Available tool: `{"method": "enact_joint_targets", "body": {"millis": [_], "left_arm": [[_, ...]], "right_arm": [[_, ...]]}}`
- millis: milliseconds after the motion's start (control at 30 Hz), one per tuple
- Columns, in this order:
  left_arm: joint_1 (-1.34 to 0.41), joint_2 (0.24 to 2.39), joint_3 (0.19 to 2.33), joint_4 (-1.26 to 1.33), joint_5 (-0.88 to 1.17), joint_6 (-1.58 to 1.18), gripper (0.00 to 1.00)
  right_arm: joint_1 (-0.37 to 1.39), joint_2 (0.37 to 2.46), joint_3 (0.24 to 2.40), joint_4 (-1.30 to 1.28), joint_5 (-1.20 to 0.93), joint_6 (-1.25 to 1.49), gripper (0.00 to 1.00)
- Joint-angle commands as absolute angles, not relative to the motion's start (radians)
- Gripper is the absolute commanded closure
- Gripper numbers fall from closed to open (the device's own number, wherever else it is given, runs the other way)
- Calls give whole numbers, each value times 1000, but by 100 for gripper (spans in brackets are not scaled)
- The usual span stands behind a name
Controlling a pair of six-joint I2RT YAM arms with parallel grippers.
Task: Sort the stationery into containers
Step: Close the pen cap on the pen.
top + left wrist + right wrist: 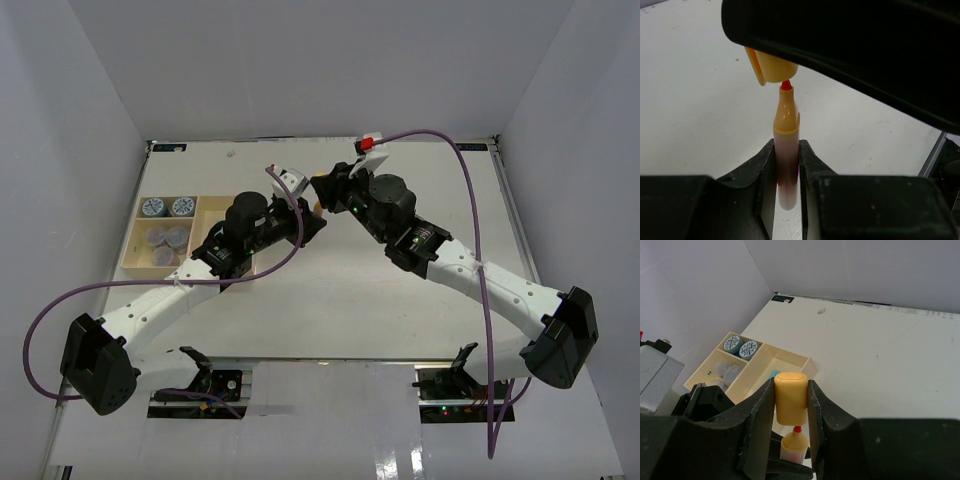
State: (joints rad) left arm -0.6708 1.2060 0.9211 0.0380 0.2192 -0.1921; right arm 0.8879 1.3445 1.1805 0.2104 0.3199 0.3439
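An orange marker pen (786, 142) is held up off the surface, its cap off and its red tip (785, 85) bare. The left jaws are closed on the pen's lower barrel, one pad on each side, with the tip end standing out beyond them. The matching orange cap (791, 397) is pinched between the right jaws, which are closed on its sides. Its open end faces the pen's tip. In the left wrist view the cap sits slightly tilted against the pen's line. The red tip is right at the cap's mouth, and it is not possible to tell whether they touch.

In the top view the two arms meet over the middle of the far half of the white surface (380, 300), with the left arm (170, 305) reaching in from the left and the right arm (480, 280) from the right.

The pale wooden tray (131, 240) lies on the surface to the left, near the left arm's wrist. Its far-left compartment holds two jars with blue patterned lids (166, 207), side by side. The compartment nearer the robot holds three grey-purple jars (165, 244) packed close together. The long compartment (785, 362) on the tray's right shows a bit of something blue (774, 374), the rest hidden behind the jaws. A purple cable (478, 215) loops over each arm.
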Motion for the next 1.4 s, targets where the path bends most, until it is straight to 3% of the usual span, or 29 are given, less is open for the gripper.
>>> {"method": "enact_joint_targets", "body": {"millis": [0,1367], "left_arm": [[-676,1189,954,66,196,-192,100],[-676,1177,903,319,112,-301,100]], "right_arm": [[899,1348,1190,250,354,341,90],[942,1336,1091,173,390,344,92]]}}
